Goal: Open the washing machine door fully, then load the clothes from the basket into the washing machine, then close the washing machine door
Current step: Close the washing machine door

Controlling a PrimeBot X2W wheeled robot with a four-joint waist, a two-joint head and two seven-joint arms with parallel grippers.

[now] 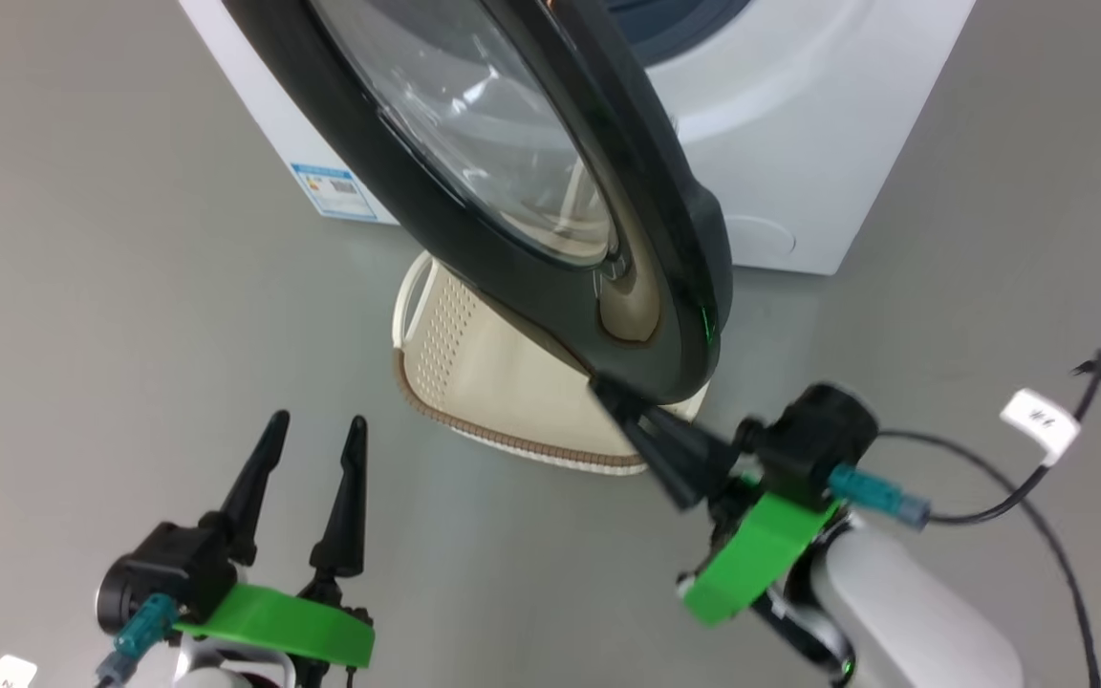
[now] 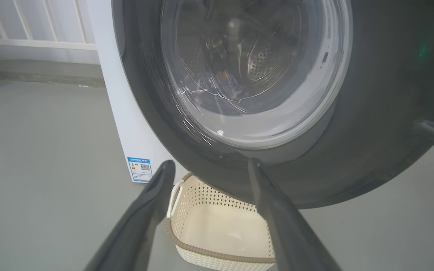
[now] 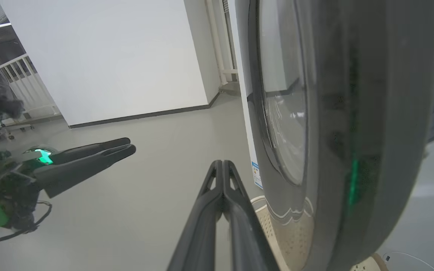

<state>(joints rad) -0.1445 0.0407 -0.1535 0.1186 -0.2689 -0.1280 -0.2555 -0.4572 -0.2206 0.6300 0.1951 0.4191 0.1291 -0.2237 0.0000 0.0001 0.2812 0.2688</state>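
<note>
Partly swung out from the washing machine (image 1: 799, 143), the washing machine door (image 1: 512, 162): glossy black rim, bulging clear glass, leaning out over the basket (image 1: 493, 382) on the grey floor (image 1: 82, 287). Just in front of the machine and under the door's lower edge, that cream basket with its brown woven-look rim, pale bottom showing in the left wrist view. Through the glass in that same view, inside the perforated drum (image 2: 266, 60), a patch of light-blue fabric with orange marks, seemingly the clothes (image 2: 224, 81). At the lower left of the head view, the left claw (image 1: 318, 420), spread wide, nothing between its fingers, hovering over bare floor apart from the basket, pointed toward the door. At the right, the right claw (image 1: 603, 387), fingers pressed flat together, gripping nothing, tips up at the bottom edge of the black rim; touching or just short of it, cannot tell. In the right wrist view, the same closed fingers alongside the door's outer face. Low on the machine's white panel, left of the door, a small blue label (image 1: 335, 191); near the lower right of its front, a round white service cap (image 1: 761, 234). Plugged into the right arm, its own black cable (image 1: 1024, 497) with a white tag (image 1: 1038, 420).
</note>
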